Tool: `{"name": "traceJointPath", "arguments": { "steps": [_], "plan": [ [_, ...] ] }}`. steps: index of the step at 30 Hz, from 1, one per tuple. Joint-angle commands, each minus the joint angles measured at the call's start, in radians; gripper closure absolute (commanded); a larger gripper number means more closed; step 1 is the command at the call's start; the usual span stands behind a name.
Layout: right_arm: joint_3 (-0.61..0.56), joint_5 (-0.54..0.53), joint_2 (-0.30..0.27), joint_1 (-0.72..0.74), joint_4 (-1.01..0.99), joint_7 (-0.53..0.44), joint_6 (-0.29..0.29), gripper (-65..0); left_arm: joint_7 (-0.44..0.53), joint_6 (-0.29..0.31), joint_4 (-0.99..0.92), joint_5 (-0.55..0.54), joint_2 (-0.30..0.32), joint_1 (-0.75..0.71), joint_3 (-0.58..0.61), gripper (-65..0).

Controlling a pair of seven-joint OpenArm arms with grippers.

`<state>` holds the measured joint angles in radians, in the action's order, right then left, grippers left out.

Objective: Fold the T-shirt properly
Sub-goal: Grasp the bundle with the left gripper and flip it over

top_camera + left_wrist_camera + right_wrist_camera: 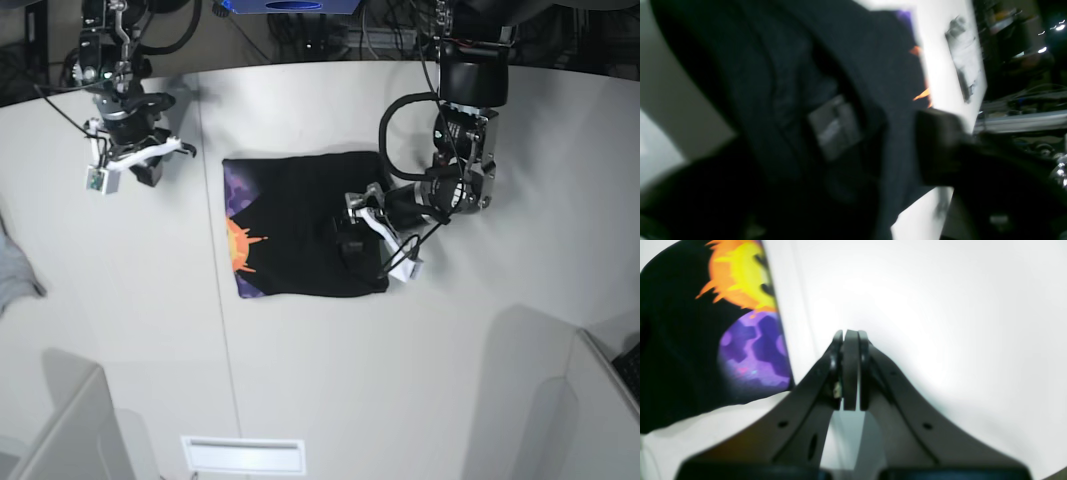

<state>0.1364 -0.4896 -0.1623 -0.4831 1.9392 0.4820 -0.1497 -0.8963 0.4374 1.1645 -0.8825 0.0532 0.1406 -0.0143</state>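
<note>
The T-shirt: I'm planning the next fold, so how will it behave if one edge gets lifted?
The T-shirt will probably droop and drag, since it is thin cloth lying flat in layers on the table. It looks light, so a push may bunch it. The left pincer at its edge might catch one layer only.

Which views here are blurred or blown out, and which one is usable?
Left wrist view: heavy motion blur, T-shirt a dark smear. Right wrist view: table glares white, shirt print soft. Base view: sharp, evenly lit, soft shadows.

Black T-shirt (305,225) with orange-yellow sun on purple print, white table (300,380), grey cloth scrap (14,272)
</note>
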Motion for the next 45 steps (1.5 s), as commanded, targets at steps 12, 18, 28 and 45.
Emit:
{"name": "traceJointPath", "arguments": {
  "steps": [12, 18, 28, 45],
  "plan": [
    [0.136, -0.002, -0.003, -0.015, 0.022, -0.026, 0.003, 0.0, -0.027, -0.159, 0.004, 0.012, 0.122, 0.147, 0.322, 0.0],
    [0.193, -0.002, 0.056, -0.027, 0.022, -0.027, 0.003, 0.0, -0.028, -0.159, 0.015, 0.015, 0.216, 0.236, 0.595, 0.0],
    [0.236, -0.002, 0.135, -0.033, 0.016, -0.022, 0.003, 0.0, -0.021, -0.157, 0.091, 0.016, 0.287, 0.446, 1.085, 0.0],
    [0.231, -0.001, 0.22, -0.099, 0.016, -0.026, 0.003, 0.0, 0.167, 0.169, 0.141, 0.653, 0.257, 0.483, 1.275, 0.0]
  ]
}}
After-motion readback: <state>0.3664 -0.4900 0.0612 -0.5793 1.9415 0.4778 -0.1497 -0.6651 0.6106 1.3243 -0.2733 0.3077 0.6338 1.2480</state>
